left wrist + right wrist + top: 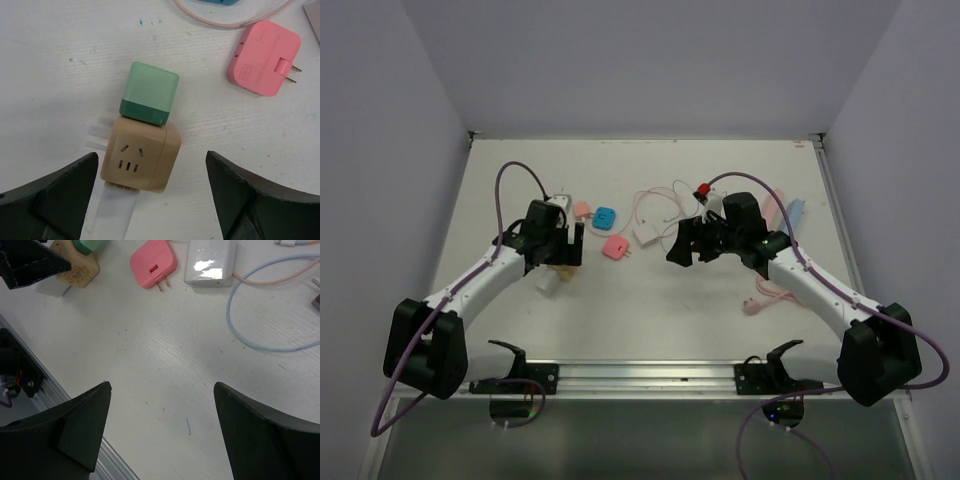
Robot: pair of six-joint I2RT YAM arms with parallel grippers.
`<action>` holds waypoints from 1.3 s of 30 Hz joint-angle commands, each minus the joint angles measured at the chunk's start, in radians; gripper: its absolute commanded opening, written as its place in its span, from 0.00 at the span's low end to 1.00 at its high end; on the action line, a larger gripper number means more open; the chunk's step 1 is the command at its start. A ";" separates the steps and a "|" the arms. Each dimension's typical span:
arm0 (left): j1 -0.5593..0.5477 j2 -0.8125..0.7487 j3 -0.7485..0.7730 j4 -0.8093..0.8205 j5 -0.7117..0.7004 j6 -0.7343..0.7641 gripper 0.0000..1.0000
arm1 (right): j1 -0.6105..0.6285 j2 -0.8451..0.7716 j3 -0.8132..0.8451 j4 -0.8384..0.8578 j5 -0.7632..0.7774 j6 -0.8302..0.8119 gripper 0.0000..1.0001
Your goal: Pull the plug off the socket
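Observation:
A tan cube socket (140,155) lies on the white table, with a green block-shaped plug (149,92) joined to its far face. A white flat plug (114,212) sticks out of its near face. My left gripper (152,156) is open and hangs just above the socket. Its fingers (60,195) stand wide on either side of the socket and touch nothing. In the top view the socket (560,272) shows just below the left gripper (560,250). My right gripper (162,385) is open over bare table, with nothing between its fingers, right of centre (685,245).
A pink adapter (262,57) lies right of the socket. A white charger (210,260) and a light blue cable (260,335) lie further right. A blue adapter (605,216) sits behind and a coiled pink cable (765,297) lies under the right arm. The metal rail (650,375) runs along the near edge.

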 commanded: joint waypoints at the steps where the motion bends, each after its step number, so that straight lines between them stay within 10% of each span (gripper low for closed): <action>1: -0.039 0.040 0.045 -0.004 -0.064 0.039 0.92 | 0.009 0.000 0.018 0.018 0.008 -0.005 0.87; 17: -0.111 0.120 0.068 -0.004 -0.138 0.058 0.77 | 0.037 0.045 0.025 0.038 -0.001 0.015 0.87; 29: -0.119 0.066 0.014 0.069 -0.006 0.084 0.25 | 0.135 0.235 0.080 0.363 -0.033 0.349 0.86; 39: -0.119 -0.032 -0.029 0.140 0.058 0.096 0.10 | 0.192 0.427 0.150 0.656 0.045 0.624 0.85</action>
